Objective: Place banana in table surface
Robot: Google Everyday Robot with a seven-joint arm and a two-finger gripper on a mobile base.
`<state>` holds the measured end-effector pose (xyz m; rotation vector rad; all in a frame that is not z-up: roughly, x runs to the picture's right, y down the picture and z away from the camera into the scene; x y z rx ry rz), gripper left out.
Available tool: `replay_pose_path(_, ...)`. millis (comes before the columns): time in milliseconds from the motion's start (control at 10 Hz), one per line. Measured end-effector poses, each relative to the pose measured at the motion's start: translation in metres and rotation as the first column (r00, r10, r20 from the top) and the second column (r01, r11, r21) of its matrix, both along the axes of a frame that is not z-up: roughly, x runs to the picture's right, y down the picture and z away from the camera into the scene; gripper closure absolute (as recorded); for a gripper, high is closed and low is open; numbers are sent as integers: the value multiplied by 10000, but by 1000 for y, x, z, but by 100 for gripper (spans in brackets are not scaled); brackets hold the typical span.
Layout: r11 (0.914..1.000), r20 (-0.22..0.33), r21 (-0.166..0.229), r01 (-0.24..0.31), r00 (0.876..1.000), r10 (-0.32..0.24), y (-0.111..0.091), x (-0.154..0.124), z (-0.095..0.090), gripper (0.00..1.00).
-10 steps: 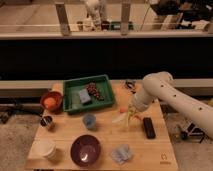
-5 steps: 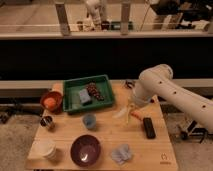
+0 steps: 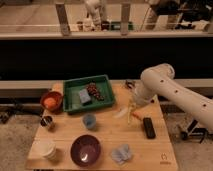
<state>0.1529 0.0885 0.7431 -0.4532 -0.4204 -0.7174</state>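
Note:
The pale cream banana (image 3: 121,111) lies slanted over the right middle of the light wooden table surface (image 3: 107,135). Its upper end is at my gripper (image 3: 131,106). The gripper hangs from the white arm (image 3: 159,85), which reaches in from the right. I cannot tell whether the banana rests on the wood or hangs just above it. A thin orange carrot-like piece (image 3: 136,116) lies just right of the banana, under the gripper.
A black remote (image 3: 148,127) lies right of the banana. A green tray (image 3: 75,100) holding items stands at the back, with a red bowl (image 3: 51,101) and a small can (image 3: 47,121) to its left. A blue cup (image 3: 89,120), purple bowl (image 3: 85,150), white cup (image 3: 46,149) and grey cloth (image 3: 121,153) are in front.
The arm's elbow has risen slightly. The gripper and banana have shifted slightly up and back from a lower spot.

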Motion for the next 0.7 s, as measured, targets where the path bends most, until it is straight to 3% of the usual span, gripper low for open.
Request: replay_pose_path(700, 9946, 47, -1010, -240, 9997, 246, 60, 14, 53, 100)
